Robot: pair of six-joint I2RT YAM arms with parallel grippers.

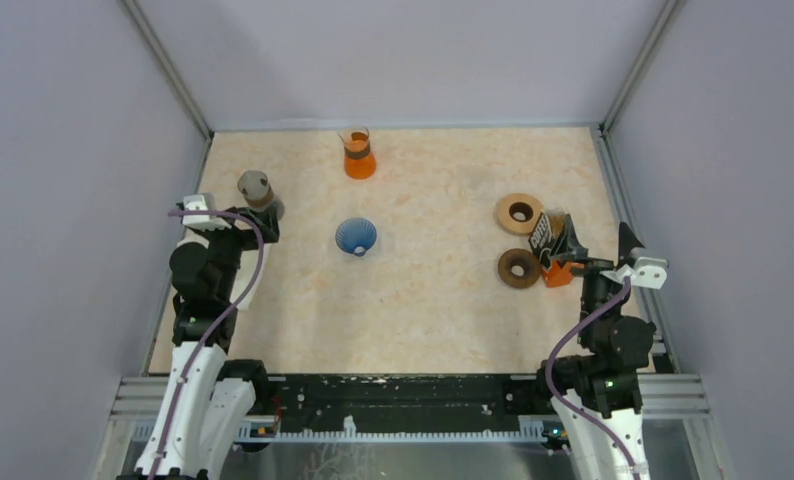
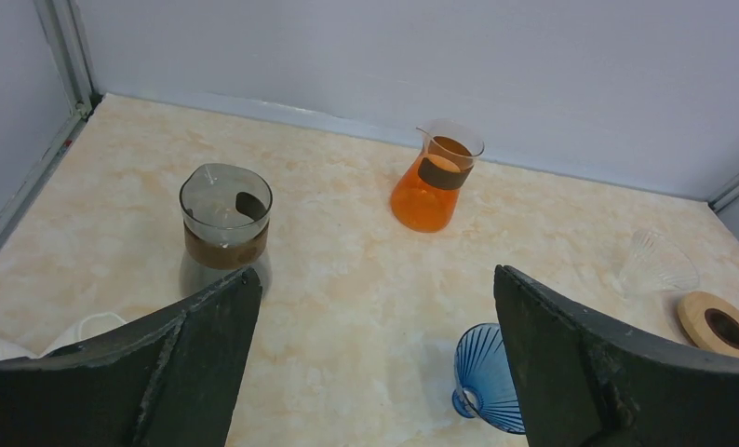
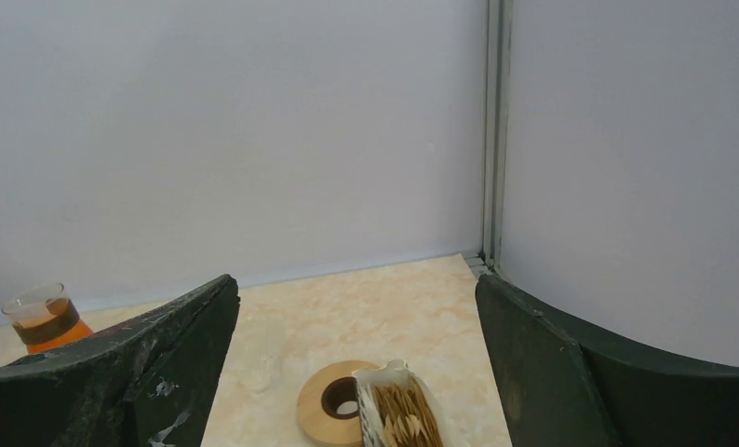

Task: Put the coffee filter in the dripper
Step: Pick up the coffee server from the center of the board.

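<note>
Gaping empty: left end effector (image 2: 373,279), right end effector (image 3: 355,285).

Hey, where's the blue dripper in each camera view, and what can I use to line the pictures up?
Top external: the blue dripper sits mid-picture, a little left of centre.
Left wrist: blue dripper at the bottom edge, right of centre, partly hidden.
Right wrist: not in it.
Shared landmark: the orange carafe, upper middle in the left wrist view, lower left in the right wrist view.

blue ribbed dripper (image 1: 356,237), orange carafe (image 1: 359,155), grey carafe (image 1: 257,192), beige marbled table (image 1: 423,310).
</note>
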